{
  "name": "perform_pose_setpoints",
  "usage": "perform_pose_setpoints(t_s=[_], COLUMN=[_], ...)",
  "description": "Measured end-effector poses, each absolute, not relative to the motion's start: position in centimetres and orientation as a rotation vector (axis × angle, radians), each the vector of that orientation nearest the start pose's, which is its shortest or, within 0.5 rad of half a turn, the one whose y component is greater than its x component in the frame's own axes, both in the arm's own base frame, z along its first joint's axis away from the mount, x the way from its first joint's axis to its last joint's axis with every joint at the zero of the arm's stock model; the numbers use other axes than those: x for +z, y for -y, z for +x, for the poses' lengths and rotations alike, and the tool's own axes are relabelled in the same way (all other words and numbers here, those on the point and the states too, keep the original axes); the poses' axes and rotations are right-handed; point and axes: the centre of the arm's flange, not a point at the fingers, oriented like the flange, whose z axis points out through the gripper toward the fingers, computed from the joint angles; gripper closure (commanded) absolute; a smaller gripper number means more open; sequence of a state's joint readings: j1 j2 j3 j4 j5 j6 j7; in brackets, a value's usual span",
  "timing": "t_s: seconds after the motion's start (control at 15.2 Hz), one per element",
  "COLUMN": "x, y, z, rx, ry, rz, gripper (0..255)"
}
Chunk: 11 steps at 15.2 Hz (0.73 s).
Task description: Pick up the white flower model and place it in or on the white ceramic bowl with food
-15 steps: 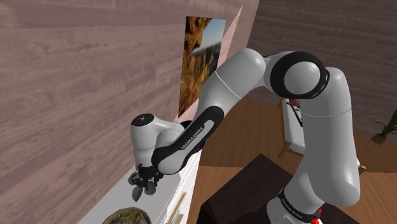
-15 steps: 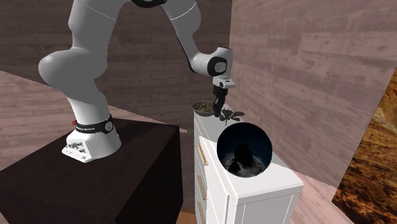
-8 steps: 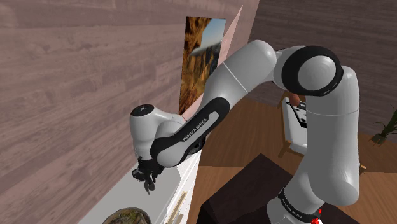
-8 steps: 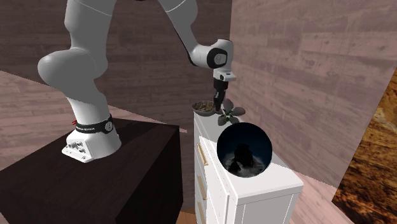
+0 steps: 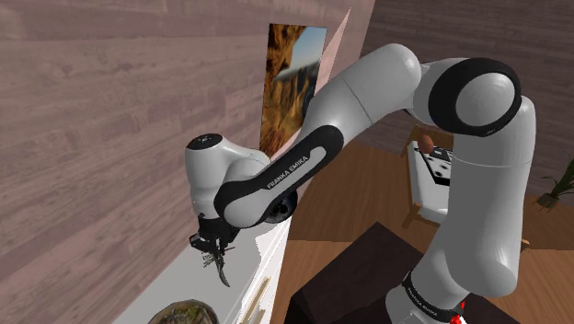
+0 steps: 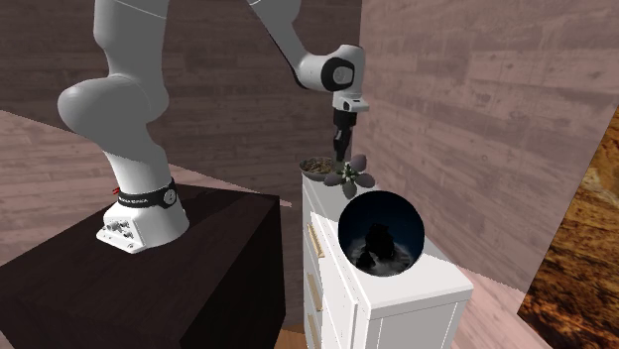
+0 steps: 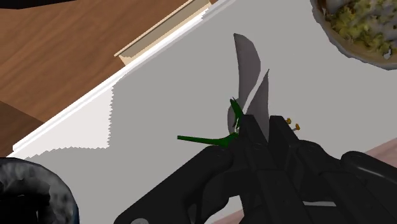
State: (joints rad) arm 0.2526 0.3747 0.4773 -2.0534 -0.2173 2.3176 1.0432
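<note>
The pincer (image 7: pixel 263 128) clasps the flower (image 7: pixel 248 63), apparently clear of the dresser (image 7: pixel 159 114).

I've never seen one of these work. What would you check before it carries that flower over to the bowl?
1. Fingers closed on the flower: ok.
2. Flower clear of the dresser top: cannot tell.
3. Bowl upright with food inside, nothing covering it: ok.
4. Dark ball on the flower's other side from the bowl, off the path: ok.
5. Nothing standing between flower and bowl: ok.
</note>
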Motion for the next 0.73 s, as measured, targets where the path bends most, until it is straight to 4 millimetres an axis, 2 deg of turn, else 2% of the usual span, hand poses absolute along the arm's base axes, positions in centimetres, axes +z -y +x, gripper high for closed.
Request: perform_pose_setpoints(t_s=[0.73], x=[32.0], y=[-38.7], z=[43.9], rx=[0.077], ry=[-0.290], rz=[-3.163], gripper=[255])
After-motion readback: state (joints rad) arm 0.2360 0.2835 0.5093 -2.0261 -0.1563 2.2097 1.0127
